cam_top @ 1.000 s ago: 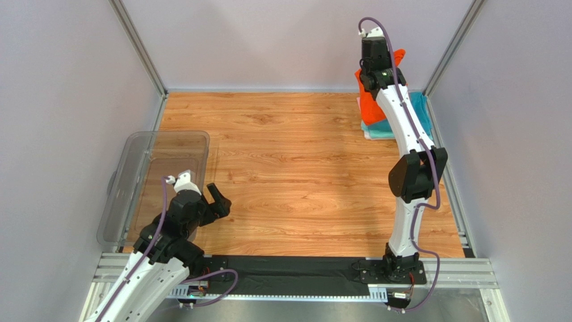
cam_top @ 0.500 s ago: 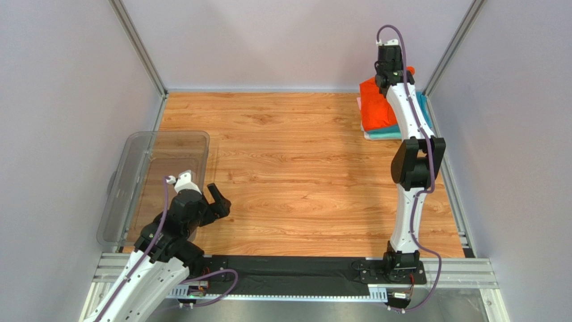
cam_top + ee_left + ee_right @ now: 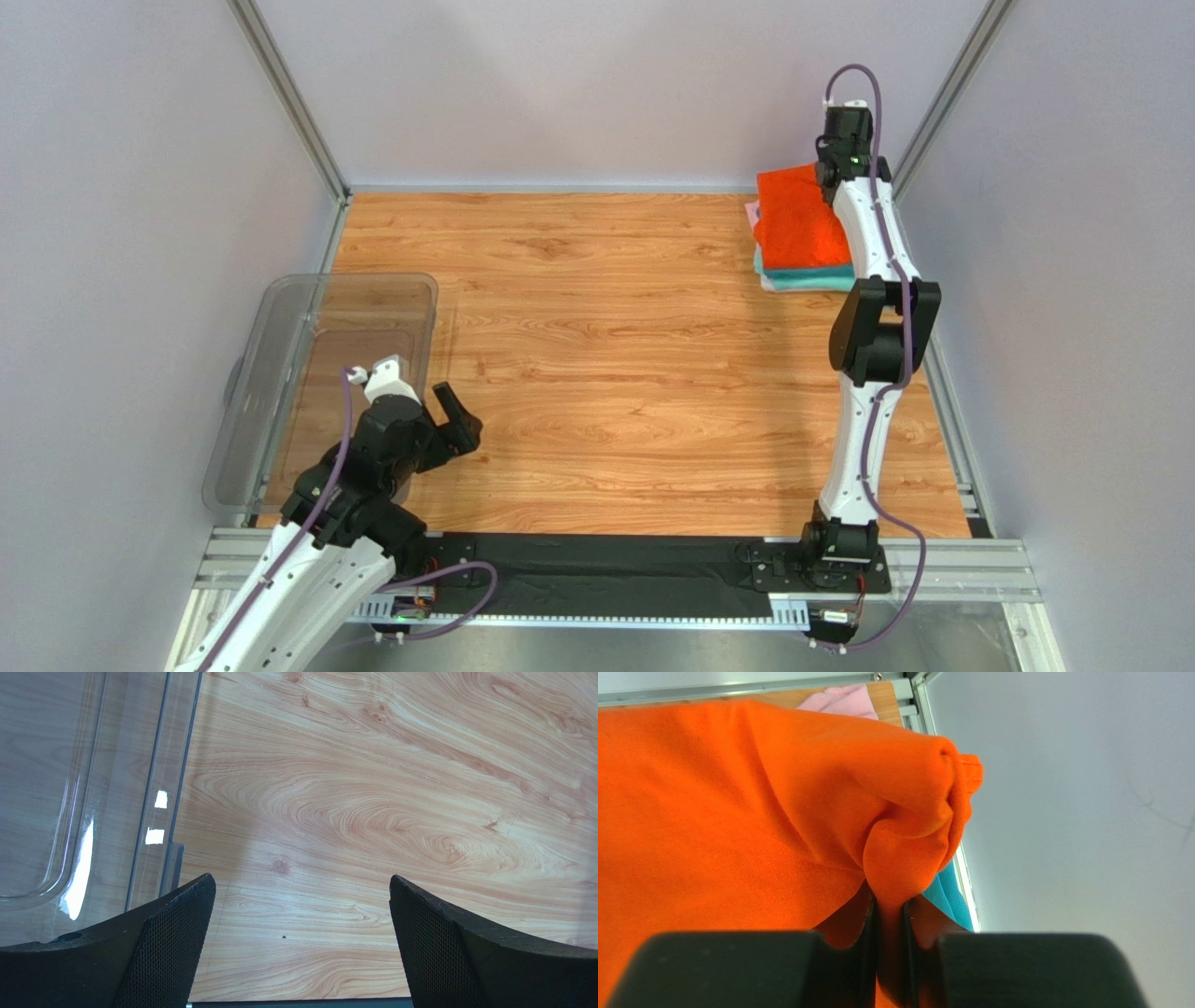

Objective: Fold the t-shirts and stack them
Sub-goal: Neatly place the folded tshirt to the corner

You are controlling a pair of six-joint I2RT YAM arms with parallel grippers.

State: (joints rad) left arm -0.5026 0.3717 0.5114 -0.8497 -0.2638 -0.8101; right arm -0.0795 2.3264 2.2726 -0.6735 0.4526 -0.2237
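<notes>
A folded orange t-shirt (image 3: 800,217) lies on top of a stack at the table's back right corner. A teal t-shirt (image 3: 809,277) shows under its near edge and a pale pink one (image 3: 753,213) peeks out at its left. My right gripper (image 3: 843,157) reaches over the stack's far right corner. In the right wrist view it (image 3: 889,906) is shut on a bunched fold of the orange t-shirt (image 3: 738,812), with teal (image 3: 946,892) and pink (image 3: 840,701) fabric at the edges. My left gripper (image 3: 452,420) hovers open over bare wood, holding nothing (image 3: 302,885).
A clear plastic tub (image 3: 281,364) stands along the left edge, its wall close to my left gripper's left finger (image 3: 84,798). Grey walls with metal posts close in the back and both sides. The stack sits right against the right-hand rail (image 3: 962,875).
The right arm has come down lower over the stack, and the orange t-shirt went from hanging up at the gripper to lying flat on the stack. The left arm has not moved.
</notes>
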